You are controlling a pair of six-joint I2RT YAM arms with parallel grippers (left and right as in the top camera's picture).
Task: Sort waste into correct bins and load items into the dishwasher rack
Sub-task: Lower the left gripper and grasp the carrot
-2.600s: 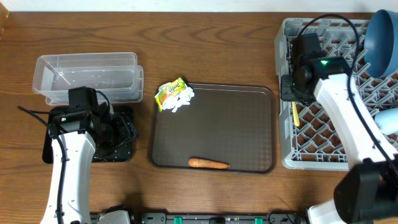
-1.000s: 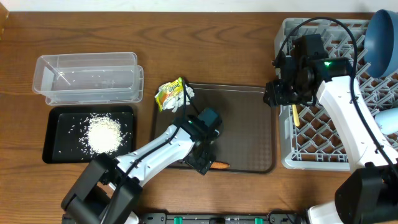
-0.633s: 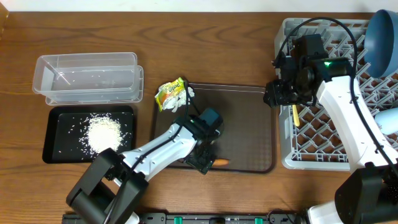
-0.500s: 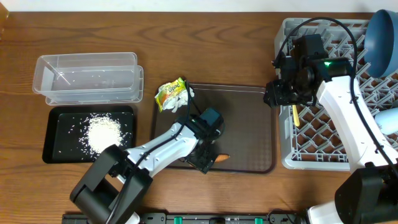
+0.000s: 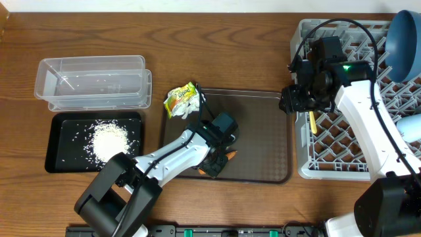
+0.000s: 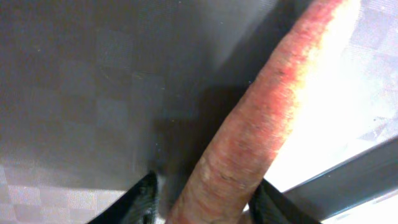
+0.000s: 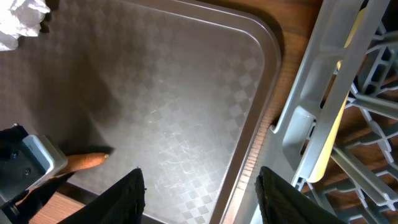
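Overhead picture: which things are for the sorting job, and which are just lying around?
For the job: carrot, wrapper, paper, rice, tub, black tray, rack, spoon, blue bowl.
Just lying about: brown tray, table.

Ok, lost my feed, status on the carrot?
Left jaws closing on carrot, over brown tray. Right jaws open, empty, beside rack. Nothing in the way.
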